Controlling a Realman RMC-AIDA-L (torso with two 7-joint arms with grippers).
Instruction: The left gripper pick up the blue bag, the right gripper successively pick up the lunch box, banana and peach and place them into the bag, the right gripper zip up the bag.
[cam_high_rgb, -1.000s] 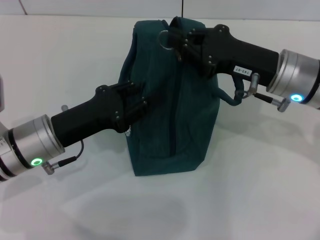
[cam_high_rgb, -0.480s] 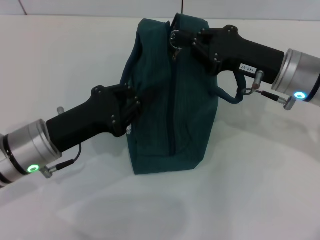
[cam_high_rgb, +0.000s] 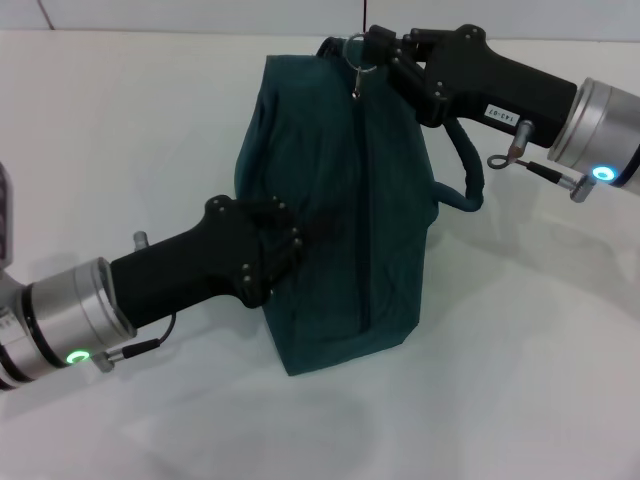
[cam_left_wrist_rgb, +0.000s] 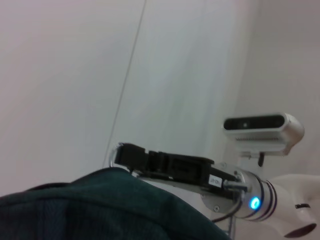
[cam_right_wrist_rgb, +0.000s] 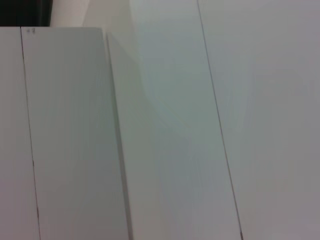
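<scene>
A plain white table (cam_high_rgb: 520, 400) fills the head view. In the centre of the frame stands the blue bag (cam_high_rgb: 340, 220), upright and leaning slightly, its central zipper drawn closed along its visible length. From the lower left, the left gripper (cam_high_rgb: 295, 235) presses against the bag's side, fingers apparently pinching the fabric. At the upper centre, the right gripper (cam_high_rgb: 368, 52) has its fingers pressed together on the metal zipper ring (cam_high_rgb: 358, 62) at the bag's top. No lunch box, banana or peach is visible outside. This looks like the final zipping step; next likely calls for releasing the ring.
</scene>
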